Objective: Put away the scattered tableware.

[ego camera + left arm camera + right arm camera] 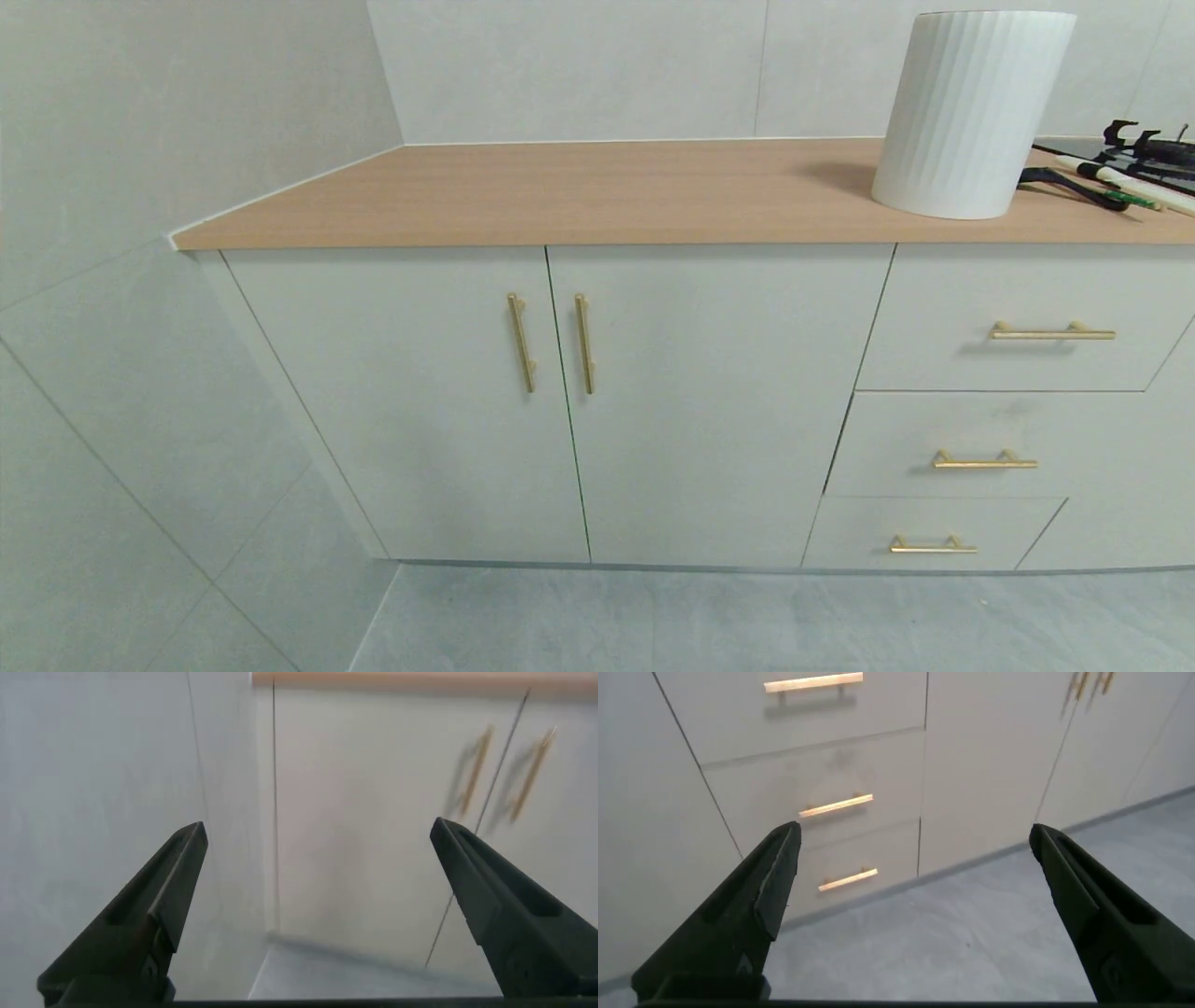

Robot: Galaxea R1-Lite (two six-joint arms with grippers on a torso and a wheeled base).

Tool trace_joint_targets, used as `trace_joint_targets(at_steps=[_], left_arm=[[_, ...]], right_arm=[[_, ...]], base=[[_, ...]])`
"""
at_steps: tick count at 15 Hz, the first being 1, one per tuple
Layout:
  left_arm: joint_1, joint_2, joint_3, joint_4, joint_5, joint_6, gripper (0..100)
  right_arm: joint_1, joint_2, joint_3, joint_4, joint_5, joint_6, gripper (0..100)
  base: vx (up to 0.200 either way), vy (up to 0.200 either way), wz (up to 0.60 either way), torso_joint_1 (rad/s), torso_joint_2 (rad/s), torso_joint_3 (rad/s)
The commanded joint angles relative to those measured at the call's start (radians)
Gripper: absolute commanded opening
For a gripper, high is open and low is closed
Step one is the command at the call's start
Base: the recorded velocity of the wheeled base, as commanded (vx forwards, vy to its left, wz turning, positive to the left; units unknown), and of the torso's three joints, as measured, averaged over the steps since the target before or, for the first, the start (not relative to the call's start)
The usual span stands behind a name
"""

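Beside the white ribbed canister (pixel 971 112), just to its right on the wooden countertop (pixel 579 191), lie the scattered utensils (pixel 1111 177): several long pieces with black and white handles, one black handle almost touching the canister's base; what each piece is cannot be made out. Below the canister, under the counter edge, three drawers (pixel 1018 317) are stacked, each with a gold bar handle. Left of the canister and lower down, two shut cabinet doors (pixel 420 411) meet, their upright gold handles (pixel 521 343) side by side. Well below the canister, the left gripper (pixel 318 829) hangs with its dark fingers spread wide and nothing between them, facing the doors and the tiled wall (pixel 93 784). The right gripper (pixel 913 832) is likewise spread wide and empty, held low before the drawers above the grey floor (pixel 971 924).
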Motion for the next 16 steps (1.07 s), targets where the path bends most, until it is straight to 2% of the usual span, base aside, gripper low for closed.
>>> trace_joint_targets(at_steps=[1, 2, 4, 5, 6, 8, 11, 15, 16], left_arm=[[0.012, -0.023, 0.100, 0.011, -0.031, 0.009, 100], [0.012, -0.023, 0.100, 0.055, -0.062, 0.007, 100], [0.012, -0.023, 0.100, 0.071, -0.085, 0.012, 100], [0.012, -0.023, 0.100, 0.072, -0.172, 0.009, 100], [0.012, -0.023, 0.100, 0.103, -0.215, 0.015, 100], [0.012, -0.023, 0.100, 0.107, -0.227, 0.015, 100], [0.012, -0.023, 0.100, 0.107, -0.227, -0.005, 100], [0.012, -0.023, 0.100, 0.109, -0.229, 0.021, 100], [0.012, -0.023, 0.100, 0.109, -0.229, 0.007, 100]], right_arm=[[-0.002, -0.008, 0.157, -0.165, 0.089, -0.004, 100], [0.000, -0.008, 0.157, -0.161, 0.195, 0.000, 100], [0.000, -0.006, 0.157, -0.152, 0.259, -0.003, 100], [0.000, -0.006, 0.157, -0.152, 0.294, -0.007, 100], [0.000, -0.006, 0.157, -0.152, 0.339, -0.007, 100], [0.000, -0.005, 0.152, -0.083, 0.382, -0.018, 100], [0.000, -0.006, 0.157, -0.104, 0.406, -0.018, 100], [0.000, -0.006, 0.157, -0.104, 0.408, -0.018, 100], [0.000, -0.006, 0.157, -0.106, 0.408, -0.016, 100]], base=[[0.000, 0.000, 0.00, 0.000, 0.00, 0.000], [0.000, 0.000, 0.00, 0.000, 0.00, 0.000], [0.000, 0.000, 0.00, 0.000, 0.00, 0.000], [0.000, 0.000, 0.00, 0.000, 0.00, 0.000], [0.000, 0.000, 0.00, 0.000, 0.00, 0.000], [0.000, 0.000, 0.00, 0.000, 0.00, 0.000], [0.000, 0.000, 0.00, 0.000, 0.00, 0.000], [0.000, 0.000, 0.00, 0.000, 0.00, 0.000], [0.000, 0.000, 0.00, 0.000, 0.00, 0.000]])
